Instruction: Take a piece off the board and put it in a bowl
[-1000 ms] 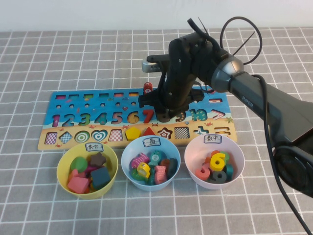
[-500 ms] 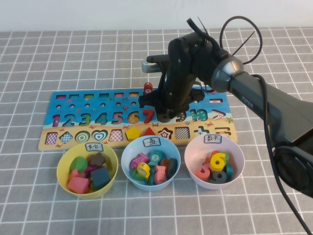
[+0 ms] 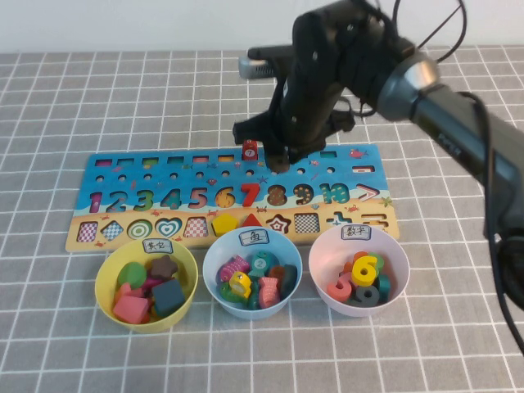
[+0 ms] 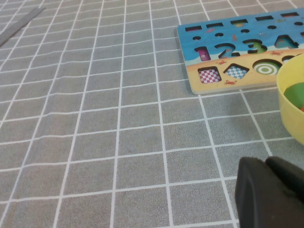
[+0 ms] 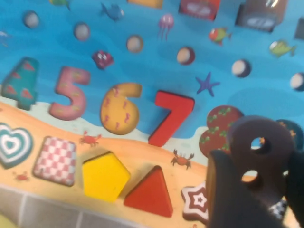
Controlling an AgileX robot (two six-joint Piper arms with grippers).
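My right gripper (image 3: pixel 279 161) hangs above the board's (image 3: pixel 164 168) far half, shut on the piece, a dark grey-brown numeral 8. The right wrist view shows the 8 (image 5: pixel 275 137) upright between the two fingers of that gripper (image 5: pixel 262 187), lifted off the board (image 5: pixel 142 61), with the printed 8 recess beneath it bare. The pale pink bowl (image 3: pixel 326 255) with a white label stands at the near right, holding several numerals. My left gripper (image 4: pixel 267 164) is parked low over the grey cloth, left of the board (image 4: pixel 228 47), its fingers pressed together with nothing in them.
A red numeral 7 (image 3: pixel 249 193) sits in the board next to the bare recess. A small red peg (image 3: pixel 250 150) stands near the gripper. A light blue bowl (image 3: pixel 210 260) and a yellow bowl (image 3: pixel 101 277) line the board's near edge. The right arm spans the table's right side.
My right gripper has risen and drawn back toward the board's far edge, carrying the numeral 8 up out of its recess. The bowls and other pieces stay put.
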